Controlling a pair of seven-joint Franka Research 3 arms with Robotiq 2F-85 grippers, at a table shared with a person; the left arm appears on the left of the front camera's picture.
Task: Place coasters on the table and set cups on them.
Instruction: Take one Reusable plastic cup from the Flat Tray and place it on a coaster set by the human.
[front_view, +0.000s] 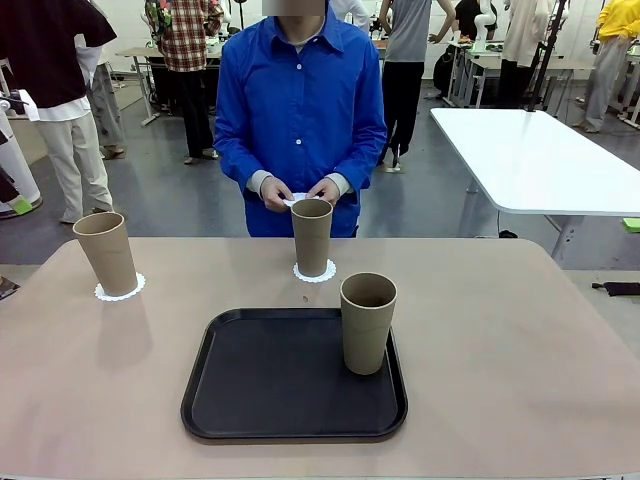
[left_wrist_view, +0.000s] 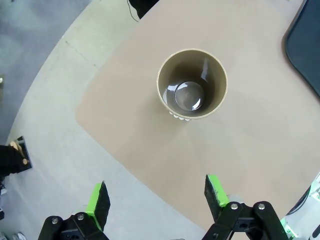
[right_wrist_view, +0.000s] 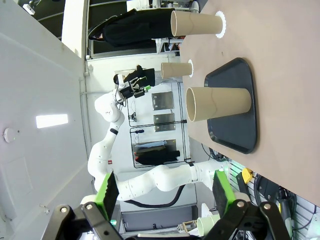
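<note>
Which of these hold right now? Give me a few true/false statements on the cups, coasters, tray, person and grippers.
1. The left tall khaki-tan paper cup stands on a round white lacy paper coaster on the beige tabletop. True.
2. The black rectangular tray is empty. False: a third tan cup stands in it, near its right edge.
3. The person's hands hold nothing. False: they hold a small white piece, likely another coaster.
4. The left gripper is open. True.
5. The right gripper is shut on a cup. False: it is open, holding nothing.
</note>
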